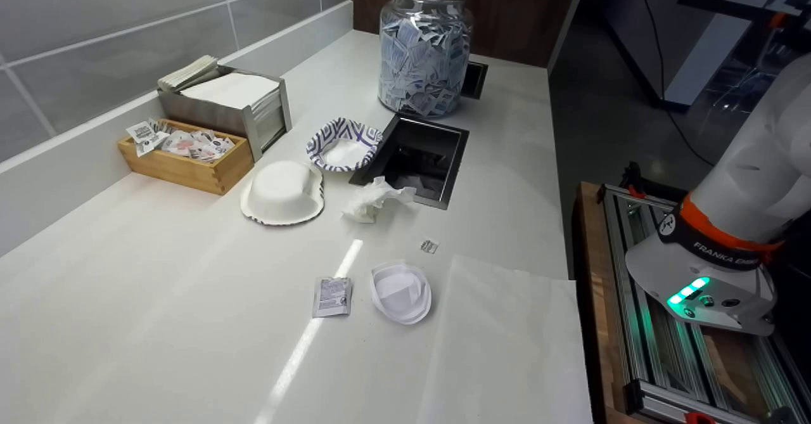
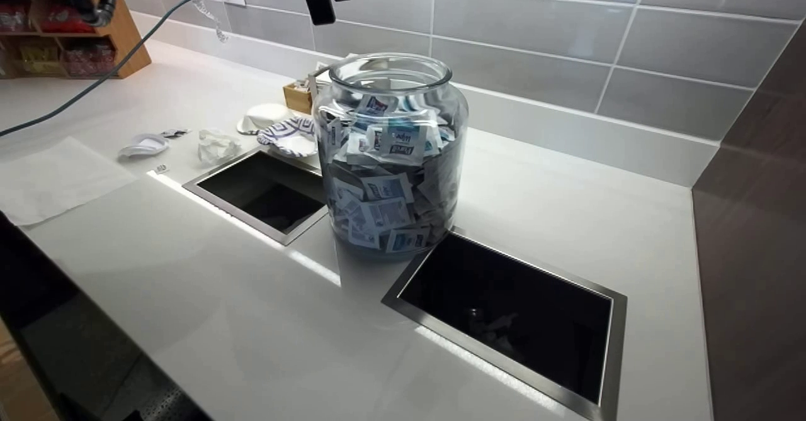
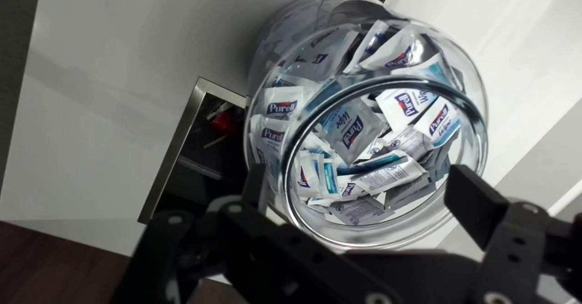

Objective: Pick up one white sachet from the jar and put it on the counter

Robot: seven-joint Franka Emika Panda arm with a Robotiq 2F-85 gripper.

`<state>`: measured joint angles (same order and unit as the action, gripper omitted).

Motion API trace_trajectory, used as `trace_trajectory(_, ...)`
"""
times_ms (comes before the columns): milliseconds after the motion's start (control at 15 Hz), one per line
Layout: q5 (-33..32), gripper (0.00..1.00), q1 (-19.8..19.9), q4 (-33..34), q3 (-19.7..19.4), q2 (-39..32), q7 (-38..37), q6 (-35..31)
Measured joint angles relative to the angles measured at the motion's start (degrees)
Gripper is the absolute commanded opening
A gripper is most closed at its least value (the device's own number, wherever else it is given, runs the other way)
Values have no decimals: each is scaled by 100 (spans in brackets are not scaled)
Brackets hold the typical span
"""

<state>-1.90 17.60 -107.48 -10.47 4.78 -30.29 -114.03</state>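
Observation:
The large clear glass jar [image 1: 423, 15] stands upright on the off-white counter [image 1: 190, 322] and is filled with white and bluish sachets [image 1: 418, 69]. In an exterior view the jar's open rim [image 2: 390, 87] faces up. My gripper [image 2: 333, 7] hangs above and to the left of the jar there, apart from it. In the wrist view I look down through the jar's mouth at several Purell sachets [image 3: 352, 133]. My gripper [image 3: 362, 186] is open, its two black fingers wide apart and clear of the jar's rim, with nothing between them. A loose packet [image 1: 332, 297] lies on the counter.
Dark framed recesses [image 1: 455, 170] [image 2: 620, 345] are set in the counter beside the jar. Patterned bowl [image 1: 345, 134], upturned bowl [image 1: 283, 192], crumpled tissue [image 1: 374, 202], wooden packet box [image 1: 184, 173] and napkin holder [image 1: 203, 116] stand nearby. A tiled wall [image 2: 535, 37] borders the counter.

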Motion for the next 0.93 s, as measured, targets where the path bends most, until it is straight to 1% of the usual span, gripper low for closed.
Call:
trace_trajectory(333, 138, 100, -14, 278, -69, -286, 40, 40)
trace_trajectory(933, 543, 100, -16, 801, -200, -820, 209, 469)
